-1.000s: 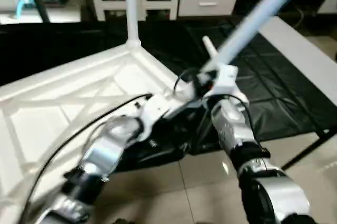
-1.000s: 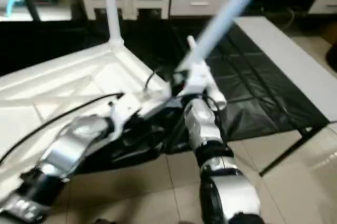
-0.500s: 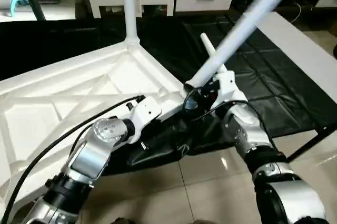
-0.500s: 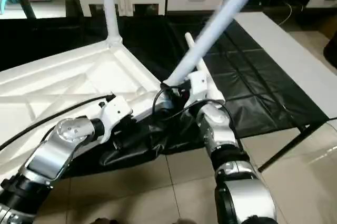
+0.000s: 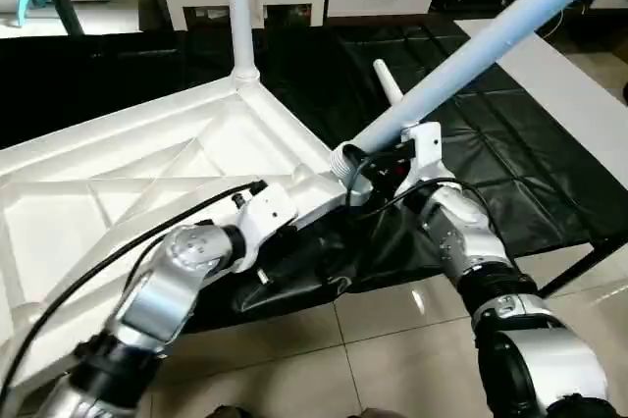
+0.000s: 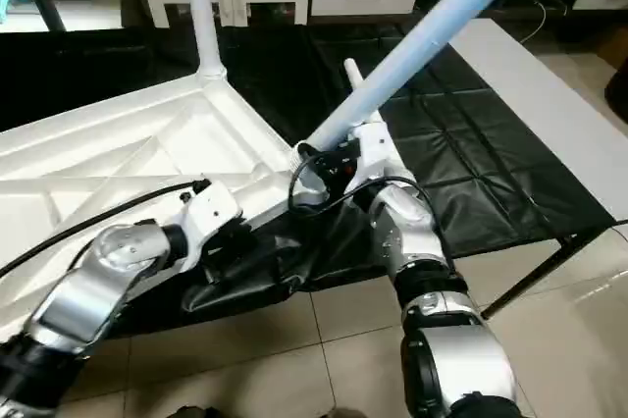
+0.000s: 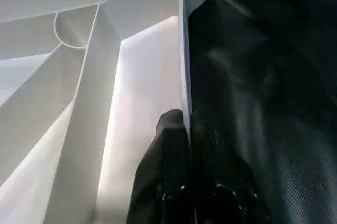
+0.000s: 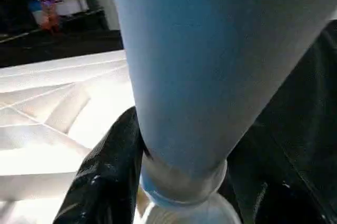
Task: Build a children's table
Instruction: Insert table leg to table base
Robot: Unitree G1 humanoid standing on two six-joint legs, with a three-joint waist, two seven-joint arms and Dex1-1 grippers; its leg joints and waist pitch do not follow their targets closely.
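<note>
We see the white table top (image 5: 147,182) lying upside down, its diagonal ribs facing up. One white leg (image 5: 238,6) stands upright in the far corner socket. A second leg (image 5: 471,55) leans steeply, its threaded end at the near corner socket (image 5: 345,158).

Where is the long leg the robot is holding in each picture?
Left eye view: the slanted leg runs from the top right down to the table top's near corner.
Right eye view: same slant.
Left wrist view: not there.
Right wrist view: close up.
Shared landmark: the upright leg.
</note>
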